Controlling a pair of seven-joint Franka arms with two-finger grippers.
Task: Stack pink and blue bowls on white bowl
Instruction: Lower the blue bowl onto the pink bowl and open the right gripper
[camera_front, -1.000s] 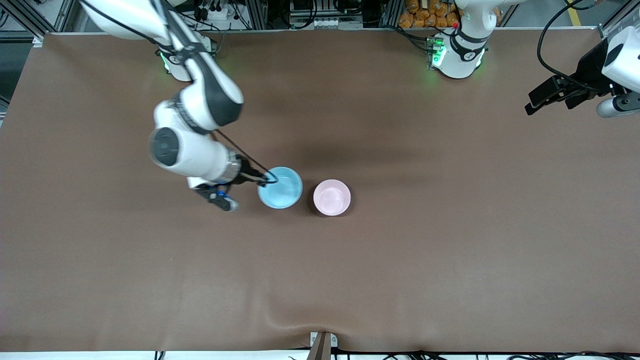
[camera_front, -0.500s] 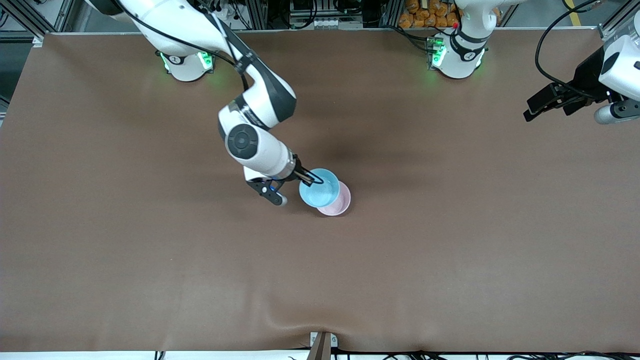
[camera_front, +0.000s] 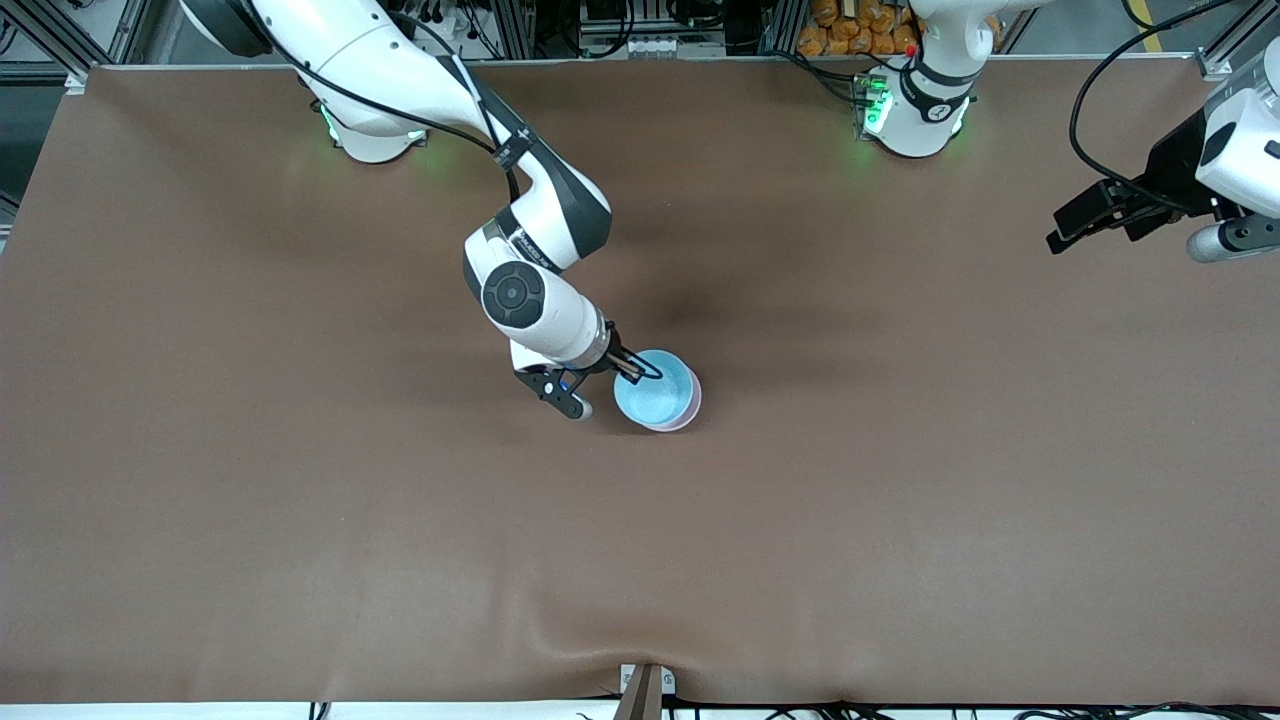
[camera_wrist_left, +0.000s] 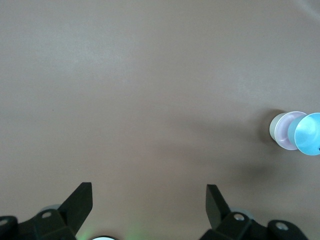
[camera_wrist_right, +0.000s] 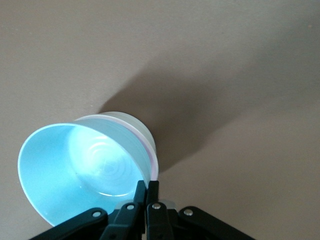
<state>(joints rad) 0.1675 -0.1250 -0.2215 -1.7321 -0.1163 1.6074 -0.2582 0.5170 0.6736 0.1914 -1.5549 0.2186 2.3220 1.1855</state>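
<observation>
My right gripper (camera_front: 628, 368) is shut on the rim of the light blue bowl (camera_front: 652, 392) and holds it tilted over the pale pink bowl (camera_front: 690, 411), covering most of it. Only a pink crescent of rim shows. In the right wrist view the right gripper (camera_wrist_right: 148, 187) pinches the blue bowl (camera_wrist_right: 75, 170), with a thin pink rim (camera_wrist_right: 152, 160) and a whitish wall (camera_wrist_right: 135, 125) under it. I cannot tell whether that wall is a separate white bowl. My left gripper (camera_front: 1060, 228) waits open, high over the left arm's end of the table, and shows empty in its own view (camera_wrist_left: 148, 192).
The brown table cloth (camera_front: 900, 520) is bare around the bowls. The left wrist view shows the bowl stack (camera_wrist_left: 285, 131) small and far off. The arm bases (camera_front: 915, 105) stand along the table's edge farthest from the front camera.
My right gripper has carried the blue bowl toward the left arm's end, from beside the pink bowl to over it. The left arm has barely shifted.
</observation>
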